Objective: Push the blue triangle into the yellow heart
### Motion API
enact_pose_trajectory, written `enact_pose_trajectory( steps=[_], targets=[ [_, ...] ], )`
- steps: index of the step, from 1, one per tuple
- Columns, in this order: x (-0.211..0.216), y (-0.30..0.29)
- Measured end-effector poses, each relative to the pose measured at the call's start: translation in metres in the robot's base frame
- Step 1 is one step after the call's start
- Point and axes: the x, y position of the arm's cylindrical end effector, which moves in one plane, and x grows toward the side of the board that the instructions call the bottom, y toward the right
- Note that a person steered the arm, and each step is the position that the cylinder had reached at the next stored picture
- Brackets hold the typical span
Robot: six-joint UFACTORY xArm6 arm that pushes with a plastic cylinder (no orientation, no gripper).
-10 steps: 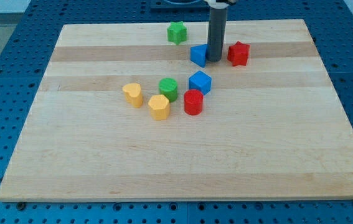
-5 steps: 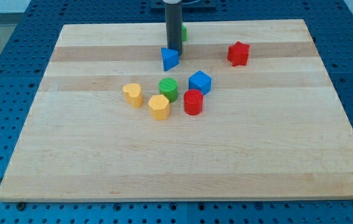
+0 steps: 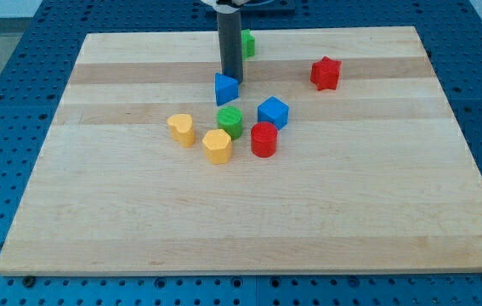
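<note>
- One smooth blue triangle point(image 3: 226, 87) is touching my tip point(image 3: 230, 78) on its top side.
- You are seeing the matte yellow heart point(image 3: 182, 128) lying apart, lower left, on the pale wooden tabletop point(image 3: 351, 195).
- No jaws are showing on my rod end effector, so open or closed cannot be told.

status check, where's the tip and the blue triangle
My tip at the blue triangle's top-right edge. Yellow heart lies down-left, apart. Green cylinder just below the triangle, close to the path.

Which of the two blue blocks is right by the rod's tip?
The blue triangle, just below my tip near the view's top. The blue cube sits lower right, beside the red cylinder.
</note>
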Motion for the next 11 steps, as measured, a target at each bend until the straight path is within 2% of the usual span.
enact_pose_trajectory(
  steps=[8, 11],
  targets=[
    [0.045, 0.002],
    [0.05, -0.031]
  ],
)
